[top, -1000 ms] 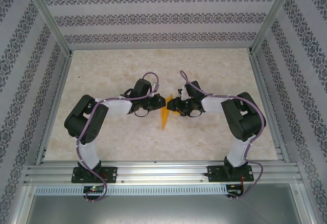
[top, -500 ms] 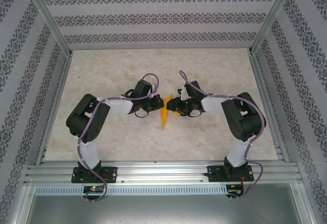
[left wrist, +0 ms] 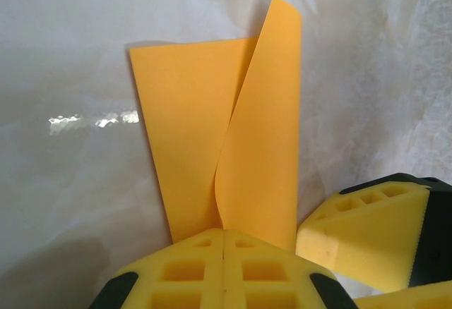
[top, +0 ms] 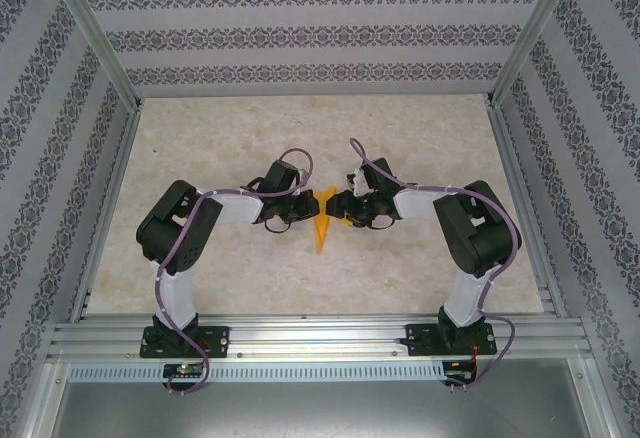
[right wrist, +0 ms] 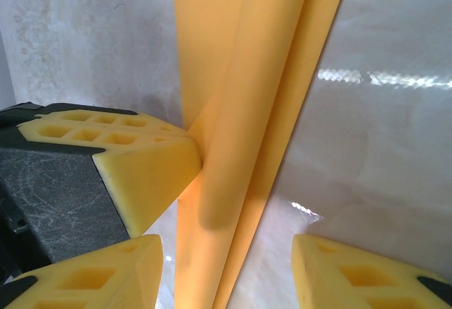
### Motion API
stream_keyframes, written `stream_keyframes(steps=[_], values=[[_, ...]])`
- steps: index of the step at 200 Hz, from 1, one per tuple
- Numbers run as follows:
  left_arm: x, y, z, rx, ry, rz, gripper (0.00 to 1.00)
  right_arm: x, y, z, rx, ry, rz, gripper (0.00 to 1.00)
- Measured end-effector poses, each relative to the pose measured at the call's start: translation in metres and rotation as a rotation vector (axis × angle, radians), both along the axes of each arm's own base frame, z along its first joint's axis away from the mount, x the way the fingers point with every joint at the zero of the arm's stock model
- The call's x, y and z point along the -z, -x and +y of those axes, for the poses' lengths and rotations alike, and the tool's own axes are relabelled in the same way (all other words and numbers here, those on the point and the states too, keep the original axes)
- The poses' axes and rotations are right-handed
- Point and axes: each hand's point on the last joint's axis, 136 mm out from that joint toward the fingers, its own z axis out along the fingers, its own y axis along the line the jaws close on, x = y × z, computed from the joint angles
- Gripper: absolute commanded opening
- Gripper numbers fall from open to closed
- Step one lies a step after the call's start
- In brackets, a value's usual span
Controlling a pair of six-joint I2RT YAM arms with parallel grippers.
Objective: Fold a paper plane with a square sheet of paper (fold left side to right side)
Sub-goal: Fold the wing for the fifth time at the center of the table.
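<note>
Mid-worktop (top: pixel 200 138), the left hand (left wrist: pixel 224 235) pinches the orange paper plane (left wrist: pixel 198 125) with its yellow pads clamped shut on the layers. The right hand (right wrist: pixel 226 267) stands half-open, one finger on each side of the paper and no grip made.

From above, the plane shows as a narrow orange sliver between the two hands, lying on the worktop.

The paper looks featherweight, thin and limp. One flap curls away from the other, so it will likely buckle or spring open if pushed, and a hard tug could tear it. The safest hold seems to be across the stacked layers close to the crease, near the left hand's pinch, where the sheet is stiffest; the loose flap edges offer little to grip.

The yellow pads cover the pinch point itself. The right wrist view cuts off the plane's ends, and the top view is too small to count folds. Whether the right hand's near pad brushes the paper cannot be told.
</note>
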Motion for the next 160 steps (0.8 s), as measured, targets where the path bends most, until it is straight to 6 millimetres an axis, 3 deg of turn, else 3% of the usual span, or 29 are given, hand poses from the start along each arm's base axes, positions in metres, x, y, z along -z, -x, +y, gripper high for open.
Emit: stream_keyframes(steps=[111,160], values=[[0.003,-0.002,0.002,-0.005,-0.006,0.002,0.00,-0.001,0.000,-0.002,-0.008,0.011,-0.014,0.52],[0.004,-0.003,0.002,-0.006,-0.006,0.002,0.00,-0.004,0.000,-0.015,0.025,0.018,-0.016,0.51]])
